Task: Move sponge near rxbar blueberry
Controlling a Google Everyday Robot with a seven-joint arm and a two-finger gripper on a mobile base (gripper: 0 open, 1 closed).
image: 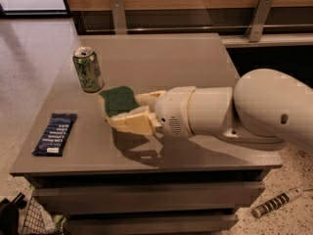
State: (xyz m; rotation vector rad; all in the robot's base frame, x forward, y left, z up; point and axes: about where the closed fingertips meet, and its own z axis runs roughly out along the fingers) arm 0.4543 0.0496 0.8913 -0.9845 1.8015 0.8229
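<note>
Grey counter (171, 58): pincer (122, 109) clamps sponge (117, 100) aloft; best carry low, leftward, release just beside blue bar (55, 133), skirting can (88, 70).

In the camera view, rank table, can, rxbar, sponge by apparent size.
Largest: table.
Then can, rxbar and sponge: too alike to rank; the sponge is partly hidden in the gripper, above the table's middle.

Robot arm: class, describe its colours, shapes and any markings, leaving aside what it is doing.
The arm is glossy white, built of thick rounded segments, with one small dark hole on the largest shell. The pincer, above the left half of the table, has cream-yellow, blocky fingers. No cables or lettering show.
</note>
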